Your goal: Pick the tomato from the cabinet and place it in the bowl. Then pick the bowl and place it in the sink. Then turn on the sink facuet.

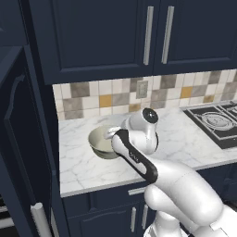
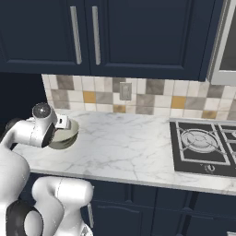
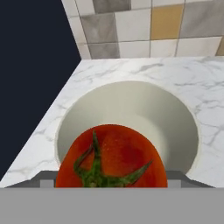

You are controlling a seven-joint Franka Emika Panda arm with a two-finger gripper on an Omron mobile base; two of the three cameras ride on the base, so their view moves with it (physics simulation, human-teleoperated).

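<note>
Red-orange skin with a green stem star marks the tomato [image 3: 111, 157], which sits large at the bottom of the hand view, directly in front of the camera and between where the fingers rise. The end effector [image 1: 109, 134] hangs just over the bowl in the left base view; its jaws stand wide, and the tomato lies between them, so it appears held, though the fingertips themselves are hidden behind the fruit. Beneath the tomato lies the bowl [image 3: 131, 109], pale grey-beige with a creamy inside, its rim fully round and its hollow bare apart from the fruit above it. In the left base view the bowl [image 1: 99, 141] stands upright on the white marble table [image 1: 83, 166], partly covered by the white wrist. In the right base view the bowl [image 2: 67, 136] sits near the left end of the table [image 2: 129, 147], half behind the arm's dark-capped joint. Beige, grey and ochre tiles [image 2: 152, 99] back the table. Navy doors with long silver handles [image 1: 148, 34] hang above. A black gas hob [image 2: 200, 145] is set into the table well apart to the right. The tall navy cabinet [image 1: 23, 139] stands just beside the table's left end.
</note>
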